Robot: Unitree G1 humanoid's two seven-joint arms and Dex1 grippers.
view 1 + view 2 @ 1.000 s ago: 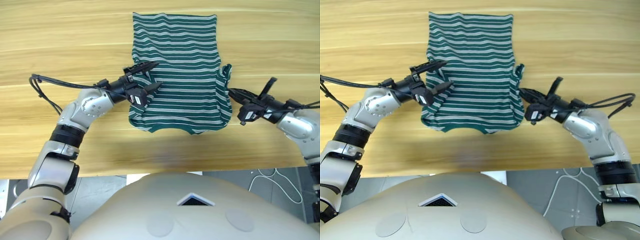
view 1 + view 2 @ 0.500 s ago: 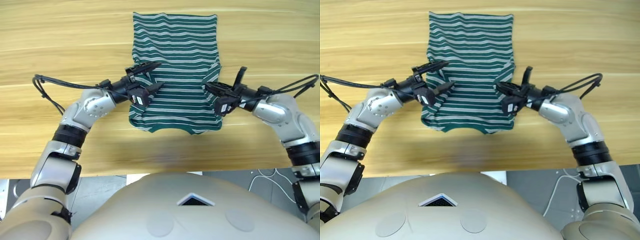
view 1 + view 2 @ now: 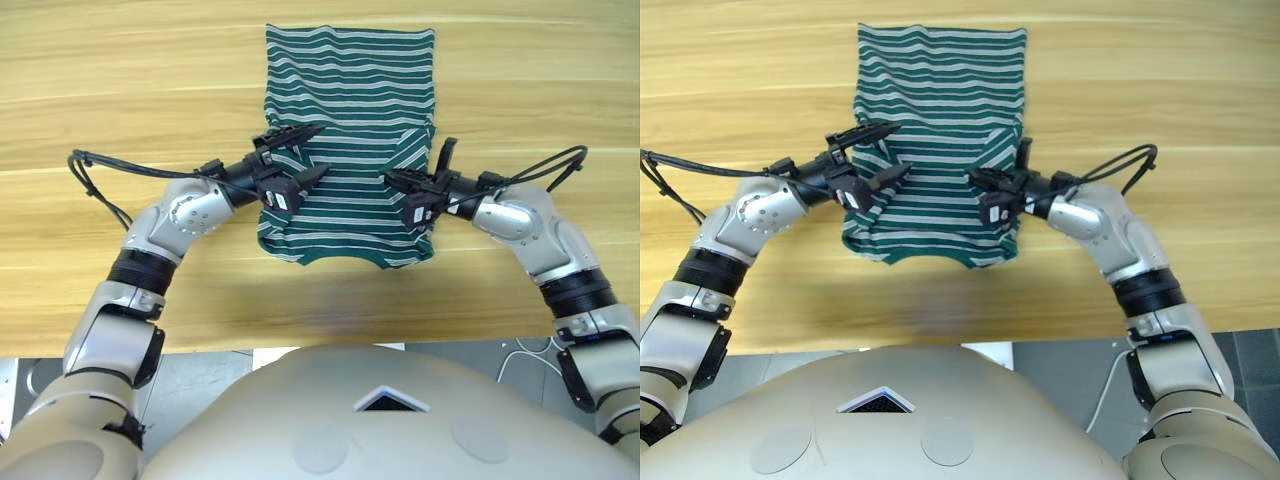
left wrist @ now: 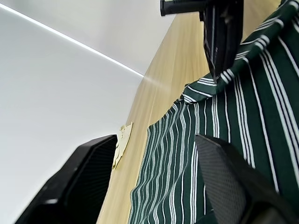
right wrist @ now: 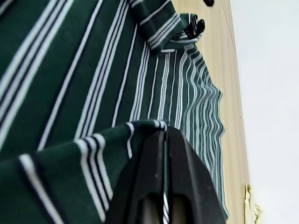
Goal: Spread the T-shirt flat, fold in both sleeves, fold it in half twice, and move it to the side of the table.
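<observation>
In the head views the striped T-shirt (image 3: 350,90) lies on the counter (image 3: 120,80) with my left claw (image 3: 305,152) spread open at its left edge, the left wrist view confirms that, and the right wrist view shows my right claw (image 5: 164,133) pinching its cloth, so I judge the sleeve folds are underway, with both halvings and the move still left.

The tabletop (image 3: 120,80) is of light wood with long grain lines. A small pale scrap (image 4: 122,140) lies on it near its edge, before a white wall (image 4: 56,70). Below the near edge is grey floor (image 3: 200,372), with a white cable (image 3: 1105,395) at the right.
</observation>
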